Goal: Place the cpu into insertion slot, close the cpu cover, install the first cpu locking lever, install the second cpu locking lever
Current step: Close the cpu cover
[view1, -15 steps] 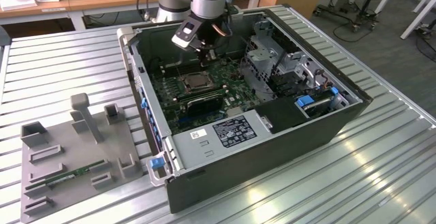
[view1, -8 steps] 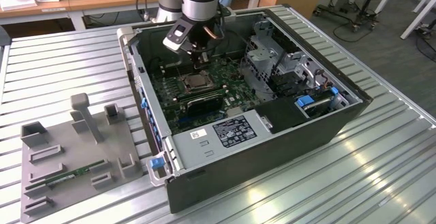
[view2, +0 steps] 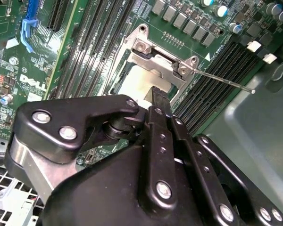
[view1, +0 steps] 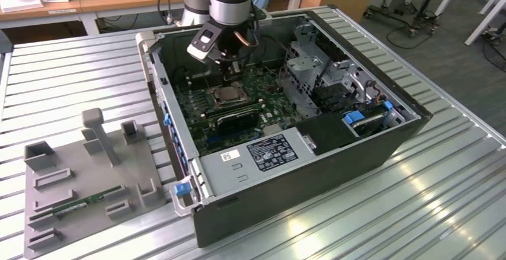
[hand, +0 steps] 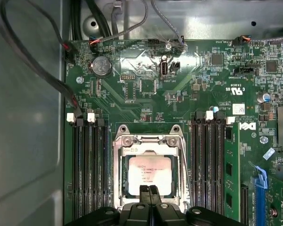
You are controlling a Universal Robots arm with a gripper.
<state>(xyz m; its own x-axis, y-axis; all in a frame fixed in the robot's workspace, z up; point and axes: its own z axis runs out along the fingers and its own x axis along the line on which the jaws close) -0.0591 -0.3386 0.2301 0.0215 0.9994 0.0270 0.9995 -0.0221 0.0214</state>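
Inside the open computer case [view1: 380,147]: the arm reached down to the green motherboard [hand: 146,94], and the gripper [view1: 230,70] hung just above the socket.
Pincer: in both wrist views the gripper [hand: 148,189] [view2: 156,92] had its two fingertips drawn together edge to edge, with nothing gripped between them.
Cpu position: the cpu [hand: 149,175] [view1: 230,96] lay in the insertion slot [hand: 124,176], between two banks of long black memory slots [hand: 89,169].
Cpu orientation: flat, its silvery-tan face up, edges square to the memory slots; it was near enough square that no long axis could be told.
Cover: the cpu cover [hand: 148,141] [view2: 153,61] lay down over the chip, which showed through its window. Its screwed end pointed toward the round coin cell [hand: 102,66], and the fingertips were at the opposite end.
Lever: in the second wrist view a thin metal locking lever [view2: 224,81] ran straight out from the cover's corner and slantwise across the memory slots, its tip against the grey case wall.
Outside the case: on the slatted metal table [view1: 442,201] a grey fixture tray [view1: 79,171] held a green memory stick [view1: 87,202], well apart from the gripper.
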